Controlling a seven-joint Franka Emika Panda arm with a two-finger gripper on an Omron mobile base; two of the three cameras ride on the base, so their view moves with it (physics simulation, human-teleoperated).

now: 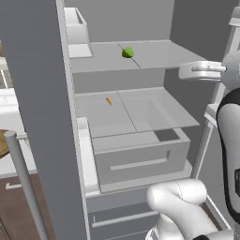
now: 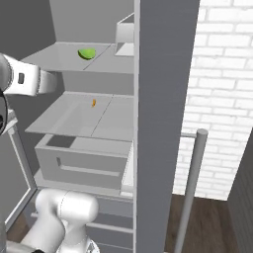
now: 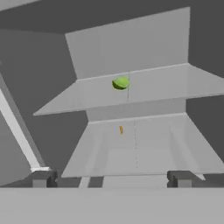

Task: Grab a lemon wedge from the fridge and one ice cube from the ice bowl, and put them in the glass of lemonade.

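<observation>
Hand view: lemon wedge (image 3: 120,82) far beyond wide-open jaws, upper shelf (image 3: 175,85)

Arm (image 1: 180,206) rises from the base, elbow bent low, forearm going up and the wrist levelled out horizontally. Gripper (image 3: 111,178) faces straight ahead, roughly level. Jaws spread wide, nothing between them. Both fingertips (image 3: 41,178) sit far apart at the bottom of the hand view, not touching anything.

Inside the fridge (image 1: 42,117), the lemon wedge (image 1: 127,52) lies on the upper shelf (image 1: 154,56) at my twelve o'clock, a drawer (image 1: 140,159) below.
</observation>
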